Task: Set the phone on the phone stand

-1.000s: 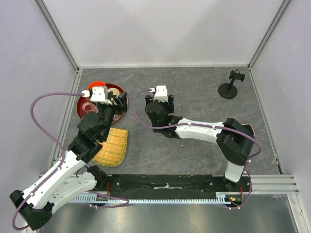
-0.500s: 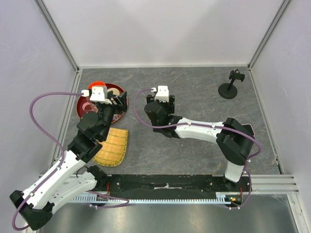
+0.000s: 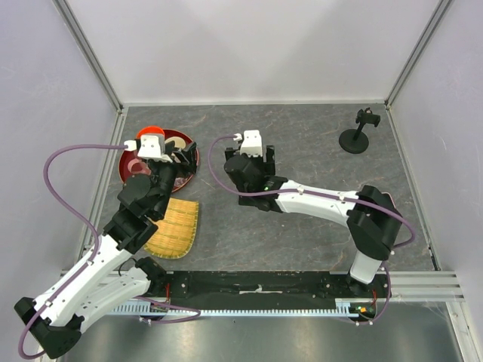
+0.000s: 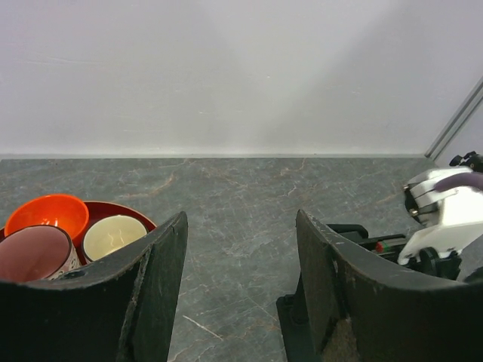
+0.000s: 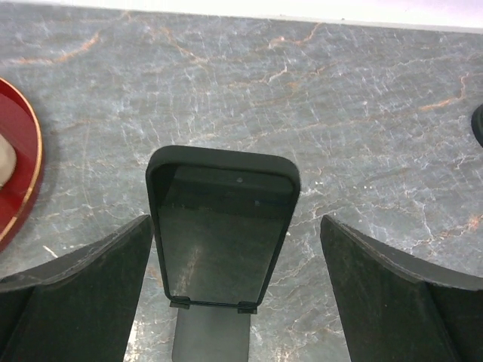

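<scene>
The black phone (image 5: 219,226) leans upright on the dark phone stand (image 5: 211,335), its lower edge caught in the stand's two small lips. My right gripper (image 5: 235,222) is open wide around it, with a gap between each finger and the phone's sides. From above, the right gripper (image 3: 260,162) covers most of the phone and stand at the table's middle. My left gripper (image 4: 241,226) is open with only bare table between its fingers. It hovers by the right rim of the red tray (image 3: 128,162).
The red tray holds an orange bowl (image 4: 47,215), a cream cup (image 4: 113,235) and a maroon cup (image 4: 34,253). A woven bamboo mat (image 3: 175,228) lies in front of the tray. A black holder on a round base (image 3: 358,133) stands at the far right corner.
The right gripper's jaws have spread wider, away from the phone's sides, and that arm's elbow has shifted right. The left arm has barely moved.
</scene>
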`<state>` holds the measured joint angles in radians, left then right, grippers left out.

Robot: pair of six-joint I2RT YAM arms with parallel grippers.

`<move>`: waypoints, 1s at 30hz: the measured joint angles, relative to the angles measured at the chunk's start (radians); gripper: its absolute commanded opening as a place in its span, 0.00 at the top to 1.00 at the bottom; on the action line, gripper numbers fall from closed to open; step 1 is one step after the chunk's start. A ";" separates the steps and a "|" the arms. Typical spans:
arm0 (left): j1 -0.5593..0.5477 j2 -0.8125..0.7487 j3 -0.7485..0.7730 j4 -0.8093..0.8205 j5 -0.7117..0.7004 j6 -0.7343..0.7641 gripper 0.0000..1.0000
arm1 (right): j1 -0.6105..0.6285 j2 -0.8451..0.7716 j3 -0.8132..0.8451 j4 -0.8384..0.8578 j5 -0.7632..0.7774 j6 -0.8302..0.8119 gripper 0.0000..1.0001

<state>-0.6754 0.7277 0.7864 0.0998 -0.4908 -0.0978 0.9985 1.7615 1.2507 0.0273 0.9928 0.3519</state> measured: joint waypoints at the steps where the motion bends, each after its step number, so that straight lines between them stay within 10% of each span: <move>1: 0.000 -0.002 0.000 0.000 0.000 0.000 0.35 | 0.000 -0.014 0.000 -0.008 -0.004 -0.001 0.02; 13: 0.000 -0.020 0.000 0.000 0.005 -0.010 0.34 | -0.114 -0.340 -0.111 -0.051 -0.083 -0.064 0.02; 30: 0.000 -0.005 0.008 -0.002 0.058 -0.043 0.34 | -1.168 -0.439 -0.235 -0.063 -0.677 0.314 0.02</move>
<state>-0.6754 0.7223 0.7948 0.0975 -0.4328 -0.1410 -0.1696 1.3228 1.0157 -0.0353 0.3157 0.6659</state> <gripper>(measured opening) 0.658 0.982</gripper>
